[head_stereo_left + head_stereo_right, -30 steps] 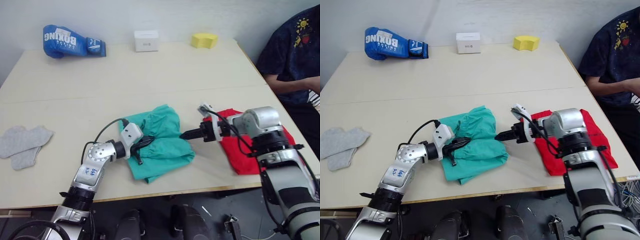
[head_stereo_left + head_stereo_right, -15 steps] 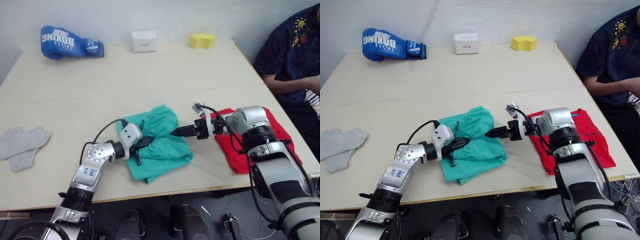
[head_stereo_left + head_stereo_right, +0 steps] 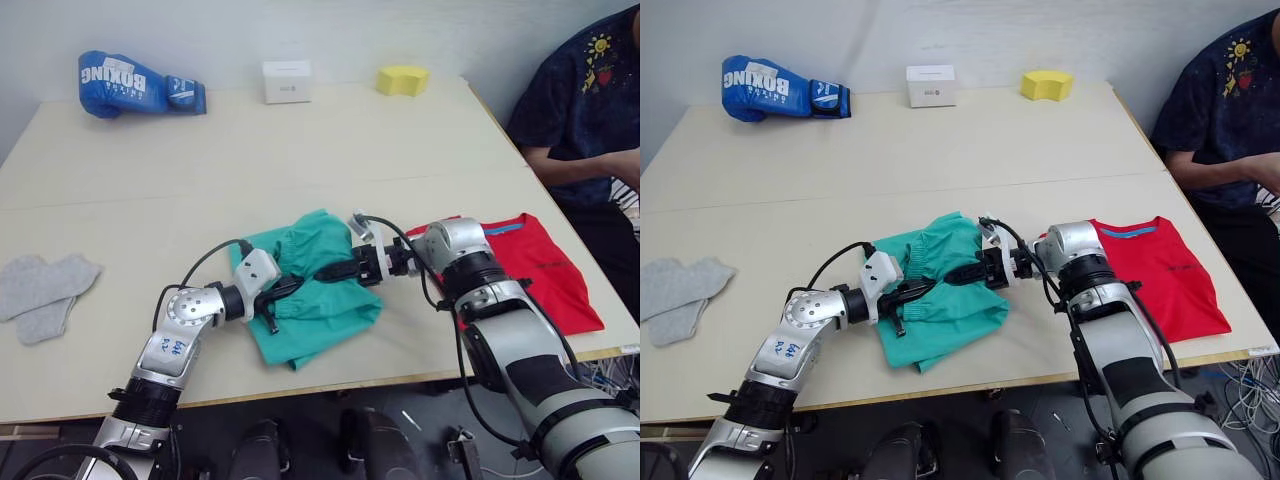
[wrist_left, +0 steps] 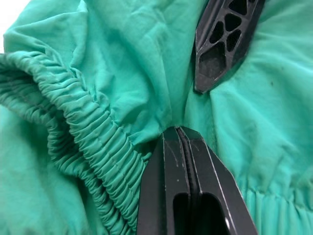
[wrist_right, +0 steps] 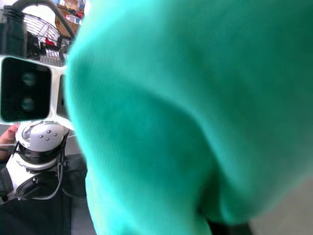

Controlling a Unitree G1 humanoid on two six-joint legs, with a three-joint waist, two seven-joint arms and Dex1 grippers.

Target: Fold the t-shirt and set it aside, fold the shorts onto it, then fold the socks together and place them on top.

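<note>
The teal-green shorts (image 3: 318,300) lie crumpled near the table's front edge, with the gathered waistband (image 4: 83,142) close to my left gripper. My left gripper (image 3: 285,290) lies at their left side and is shut on a pinch of the cloth (image 4: 180,129). Reaching in from the right, my right gripper (image 3: 332,271) lies over the middle of the shorts, and its black tip (image 4: 225,39) rests on the cloth just ahead of the left one. Teal cloth covers it in the right wrist view. The red t-shirt (image 3: 535,265) lies folded flat at the right. The grey socks (image 3: 42,288) lie at the far left.
A blue boxing glove (image 3: 130,82), a white box (image 3: 286,80) and a yellow sponge (image 3: 403,79) sit along the table's far edge. A person (image 3: 585,95) in a dark shirt sits past the right corner. The shorts lie close to the table's front edge (image 3: 330,385).
My right gripper has moved left from the shorts' right edge onto their middle, uncovering more of the red t-shirt. My left gripper has stayed where it was on the shorts.
</note>
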